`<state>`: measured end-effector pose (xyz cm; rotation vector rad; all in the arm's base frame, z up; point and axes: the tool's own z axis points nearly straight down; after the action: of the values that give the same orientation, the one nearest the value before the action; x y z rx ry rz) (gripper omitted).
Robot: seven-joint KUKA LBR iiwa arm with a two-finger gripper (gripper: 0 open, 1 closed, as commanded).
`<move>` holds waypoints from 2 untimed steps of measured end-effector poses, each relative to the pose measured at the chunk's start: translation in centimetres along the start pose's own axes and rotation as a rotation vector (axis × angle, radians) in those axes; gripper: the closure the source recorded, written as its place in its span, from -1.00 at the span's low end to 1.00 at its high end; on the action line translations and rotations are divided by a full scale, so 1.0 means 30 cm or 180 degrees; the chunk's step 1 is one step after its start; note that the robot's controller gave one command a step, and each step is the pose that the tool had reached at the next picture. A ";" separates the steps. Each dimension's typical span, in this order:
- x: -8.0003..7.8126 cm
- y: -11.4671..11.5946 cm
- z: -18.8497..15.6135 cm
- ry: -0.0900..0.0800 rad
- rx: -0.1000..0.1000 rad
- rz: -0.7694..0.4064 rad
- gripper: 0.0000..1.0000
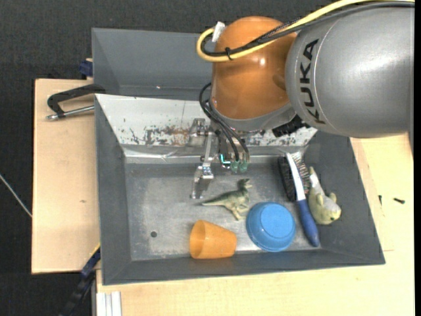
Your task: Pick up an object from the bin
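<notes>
Bin floor (158, 206) beneath spread pincer (220, 175)

Bright, even light falls from overhead. Glare sits on the orange cover (253, 58) and the silver arm (358, 64) above the jaws — the bin's back wall (145, 127), left of them, shines pale. Below the jaws, shadows are faint and soft.

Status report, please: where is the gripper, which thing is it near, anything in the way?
Gripper low at bin centre, nothing seen held. Small green toy dinosaur just beside it. Round blue plastic bowl and tipped orange plastic cup crowd the dinosaur.
</notes>
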<state>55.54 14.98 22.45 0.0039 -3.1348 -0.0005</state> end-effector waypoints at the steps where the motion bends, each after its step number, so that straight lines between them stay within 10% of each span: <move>1: 0.037 -0.222 0.384 -0.0065 -0.0001 -0.0577 -1.00; 2: -0.064 -0.377 0.505 -0.0040 -0.0016 -0.0268 -1.00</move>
<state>57.38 3.67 7.30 0.1362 -3.1443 -0.0087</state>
